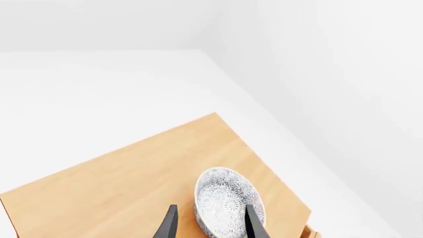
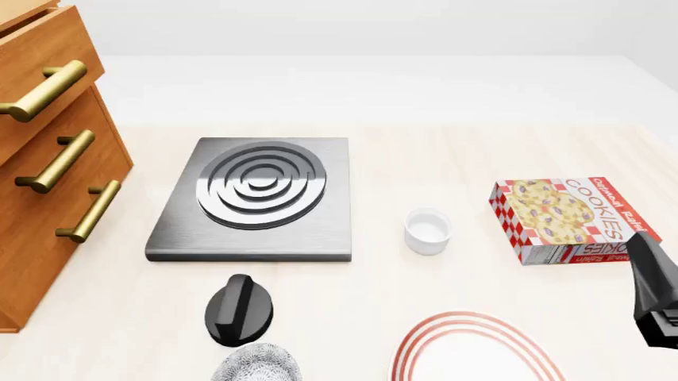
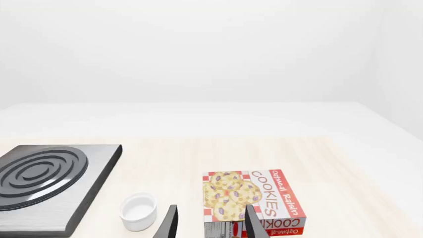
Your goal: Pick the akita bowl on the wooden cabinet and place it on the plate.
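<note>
In the left wrist view the akita bowl [image 1: 225,201], speckled black and white, sits upright on the top of the wooden cabinet [image 1: 126,183] near one edge. My left gripper [image 1: 211,207] is open just above it. One finger [image 1: 255,225] overlaps the bowl's rim and the other finger stands outside the bowl over bare wood. The front view shows the cabinet's drawer fronts [image 2: 43,198] at the left and the plate [image 2: 477,353] with red rings at the bottom edge. My right gripper [image 3: 211,208] is open and holds nothing, low at the right edge of the front view [image 2: 655,298].
A grey burner [image 2: 254,198] lies mid-table with a black knob [image 2: 238,309] in front of it. A second speckled bowl [image 2: 257,367] sits at the bottom edge, left of the plate. A small white cup [image 2: 427,230] and a cookies box [image 2: 567,218] stand to the right.
</note>
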